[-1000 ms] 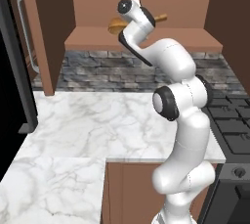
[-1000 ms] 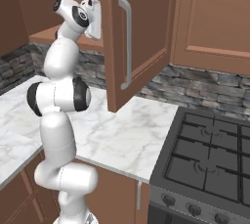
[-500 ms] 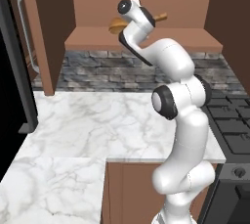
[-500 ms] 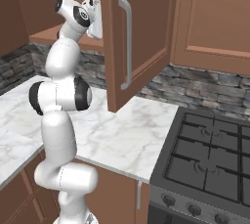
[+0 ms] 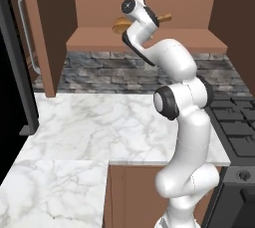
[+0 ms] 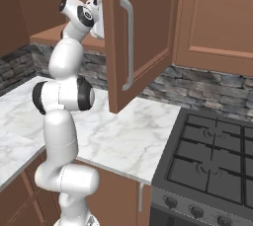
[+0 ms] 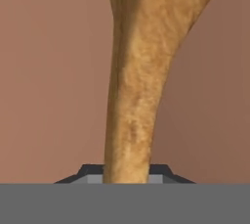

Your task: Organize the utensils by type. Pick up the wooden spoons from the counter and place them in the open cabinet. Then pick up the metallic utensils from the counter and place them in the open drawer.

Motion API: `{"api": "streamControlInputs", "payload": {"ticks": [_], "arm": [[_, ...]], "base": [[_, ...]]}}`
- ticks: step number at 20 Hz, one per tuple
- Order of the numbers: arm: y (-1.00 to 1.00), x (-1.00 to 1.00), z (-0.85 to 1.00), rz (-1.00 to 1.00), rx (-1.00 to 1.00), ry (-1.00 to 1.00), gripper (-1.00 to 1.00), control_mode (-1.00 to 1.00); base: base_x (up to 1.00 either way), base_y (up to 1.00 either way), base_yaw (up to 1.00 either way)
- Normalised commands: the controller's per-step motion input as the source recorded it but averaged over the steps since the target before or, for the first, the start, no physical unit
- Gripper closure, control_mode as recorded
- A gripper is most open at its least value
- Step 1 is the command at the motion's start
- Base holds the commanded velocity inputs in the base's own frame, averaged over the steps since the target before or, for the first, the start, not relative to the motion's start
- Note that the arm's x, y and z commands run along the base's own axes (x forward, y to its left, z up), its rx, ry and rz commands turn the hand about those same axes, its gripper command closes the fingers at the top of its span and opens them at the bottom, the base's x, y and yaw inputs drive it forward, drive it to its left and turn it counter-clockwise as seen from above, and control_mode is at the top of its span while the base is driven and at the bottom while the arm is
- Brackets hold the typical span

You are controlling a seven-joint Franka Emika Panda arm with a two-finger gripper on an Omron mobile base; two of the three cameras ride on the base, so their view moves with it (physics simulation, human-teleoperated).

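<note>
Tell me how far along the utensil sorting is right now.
Nothing looks finished yet. In hand: the golden-brown wooden spoon sits at the gripper, raised over the bare shelf of the brown open cabinet; whether the jaws have let go is unclear. Left: setting it down, then the other spoon and the metal utensils. The white marble counter shows none here.

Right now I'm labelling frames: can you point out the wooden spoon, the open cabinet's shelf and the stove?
wooden spoon (image 7: 132, 86): hand view, on its handle.
open cabinet shelf (image 5: 189, 39): left base view, on the bare shelf floor right of the arm.
stove (image 6: 212, 166): right base view, on the dark burner grate.
</note>
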Motion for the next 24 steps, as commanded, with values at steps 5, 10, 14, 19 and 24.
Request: {"api": "streamControlInputs", "payload": {"ticks": [5,10,14,19,24], "arm": [[-0.10,0.03,-0.34,0.00,0.00,-0.05,-1.00,-1.00],[-0.12,0.00,-0.33,0.00,0.00,-0.04,-1.00,-1.00],[-0.07,-0.06,-0.32,0.00,0.00,-0.02,-1.00,-1.00],[0.00,-0.17,-0.33,0.00,0.00,-0.01,-1.00,-1.00],[0.01,-0.31,-0.30,0.00,0.00,-0.03,-1.00,-1.00]], "base": [[0.00,0.00,0.00],[0.00,0.00,0.00],[0.00,0.00,0.00],[0.00,0.00,0.00],[0.00,0.00,0.00]]}}
